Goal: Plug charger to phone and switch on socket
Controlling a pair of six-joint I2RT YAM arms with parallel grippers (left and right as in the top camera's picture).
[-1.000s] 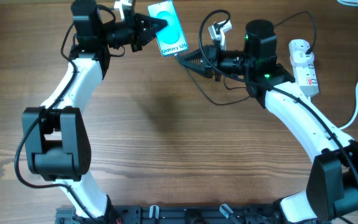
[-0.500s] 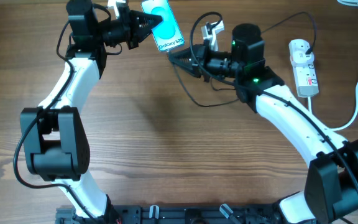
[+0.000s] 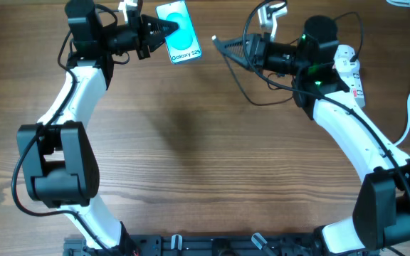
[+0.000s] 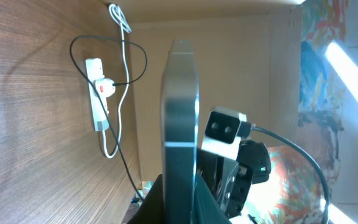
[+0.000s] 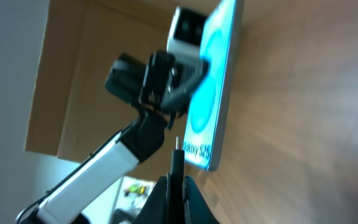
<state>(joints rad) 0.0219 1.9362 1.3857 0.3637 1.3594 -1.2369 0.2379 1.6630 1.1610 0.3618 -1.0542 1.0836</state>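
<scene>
Top centre of the overhead view: the left gripper [image 3: 164, 30] is clamped on the phone [image 3: 181, 41]. To its right, apart from it, the right gripper [image 3: 217, 41] pinches the charger [image 5: 176, 163] by its plug. The socket [image 3: 352, 78] lies at upper right.

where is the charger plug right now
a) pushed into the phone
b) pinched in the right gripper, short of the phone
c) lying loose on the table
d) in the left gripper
b: the right gripper is shut on the charger plug, and the overhead view shows bare table between it and the phone, which the left gripper holds.
</scene>
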